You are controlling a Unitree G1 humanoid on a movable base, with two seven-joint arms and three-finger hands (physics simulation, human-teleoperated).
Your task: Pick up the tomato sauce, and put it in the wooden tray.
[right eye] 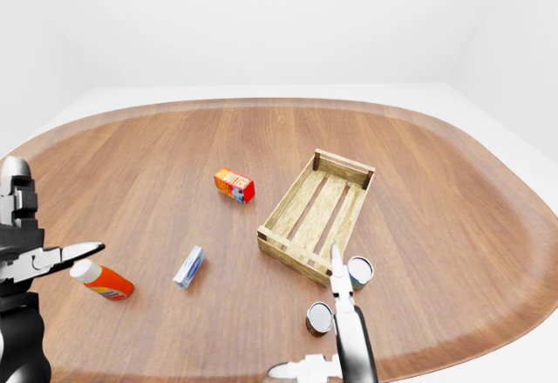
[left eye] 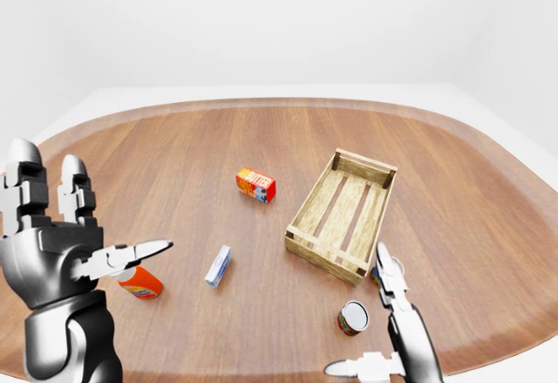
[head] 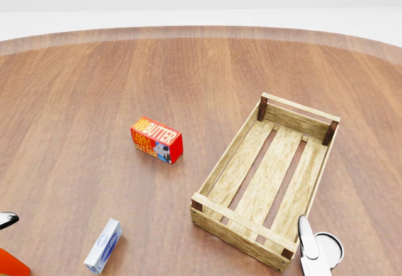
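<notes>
My right hand [right eye: 336, 348] is raised low in the right-eye view, fingers spread apart, holding nothing. My left hand [left eye: 52, 243] is up at the left edge of the left-eye view, also splayed and empty, one finger pointing out over the table.

Two cans stand just past my right hand: one [right eye: 319, 318] nearest me, another [right eye: 359, 271] just beside the near corner of the wooden tray [right eye: 292, 242]. The near one shows a red label in the left-eye view, so I take it for the tomato sauce, though I can't read it.

Tray has nothing in it. Butter box [right eye: 234, 185], small blue-white box [right eye: 188, 267] and orange bottle [right eye: 103, 281] lie off to the left, well apart.

Step in hand, as I judge it: approach, nothing grasped yet. Next I need to bring the right hand down around the red can and close on it.
</notes>
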